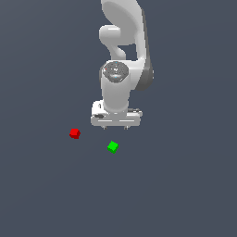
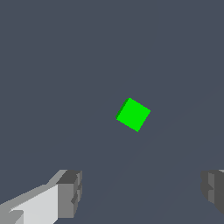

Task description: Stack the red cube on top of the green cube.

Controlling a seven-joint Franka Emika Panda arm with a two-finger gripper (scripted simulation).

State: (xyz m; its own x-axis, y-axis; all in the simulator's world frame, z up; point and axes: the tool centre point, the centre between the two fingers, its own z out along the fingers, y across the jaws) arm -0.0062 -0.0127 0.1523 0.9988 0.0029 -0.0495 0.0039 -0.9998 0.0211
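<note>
All around me I see one plain surface [image 1: 185, 185], a flat dark slate grey that fills both views edge to edge. I can make out no wall, corner, furniture or window anywhere on it. The light is even and soft; the surface carries no texture, seams or markings.

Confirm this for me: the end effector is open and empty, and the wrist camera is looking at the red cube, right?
Not quite. The end effector is open and empty, but the wrist view shows the green cube, not the red cube, which appears only in the exterior view.
</note>
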